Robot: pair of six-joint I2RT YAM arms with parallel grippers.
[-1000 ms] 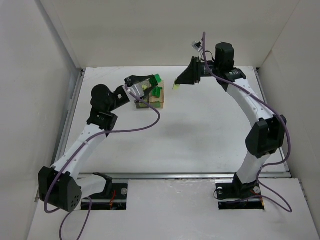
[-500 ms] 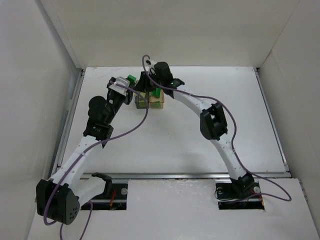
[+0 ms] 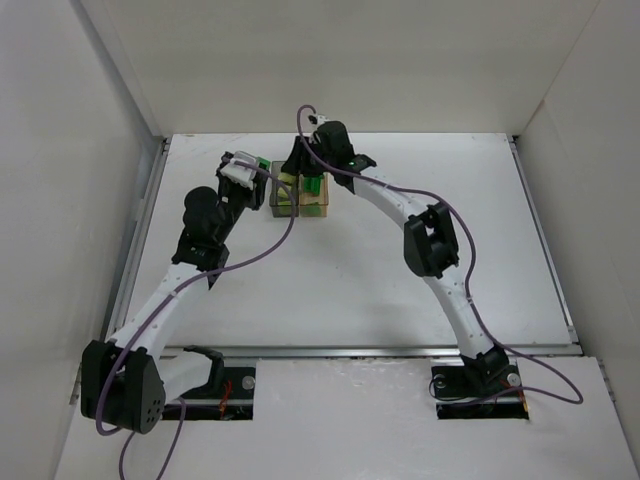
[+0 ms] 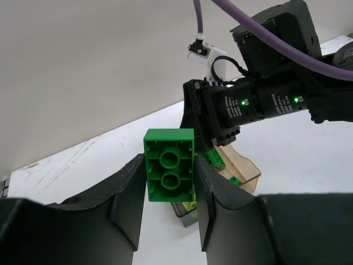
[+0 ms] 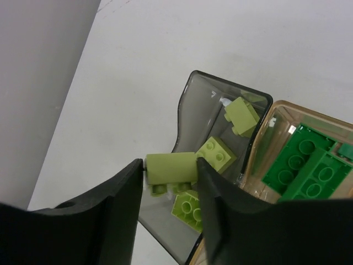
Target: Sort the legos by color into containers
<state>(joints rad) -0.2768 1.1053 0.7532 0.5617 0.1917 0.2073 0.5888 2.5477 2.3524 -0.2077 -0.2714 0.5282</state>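
Note:
My left gripper (image 4: 169,190) is shut on a dark green lego (image 4: 169,172), underside toward the camera, held in the air just left of the containers; from above, this gripper (image 3: 257,169) sits at the back left. My right gripper (image 5: 170,175) is letting go of a pale yellow-green lego (image 5: 171,167) right over the smoky grey container (image 5: 190,105), which holds three pale legos (image 5: 218,153). Touching it on the right, the amber container (image 5: 259,144) holds dark green legos (image 5: 303,165). In the top view the two containers (image 3: 281,205) (image 3: 318,207) stand side by side.
The right arm's wrist (image 4: 259,105) hangs close in front of the left gripper, above the containers. White walls enclose the table (image 3: 400,270) on the left, back and right. Both arm bases sit at the near edge.
The right arm has swung from the back right leftward to above the grey container, carrying the pale lego. The left gripper has drawn back to the left with its green lego.

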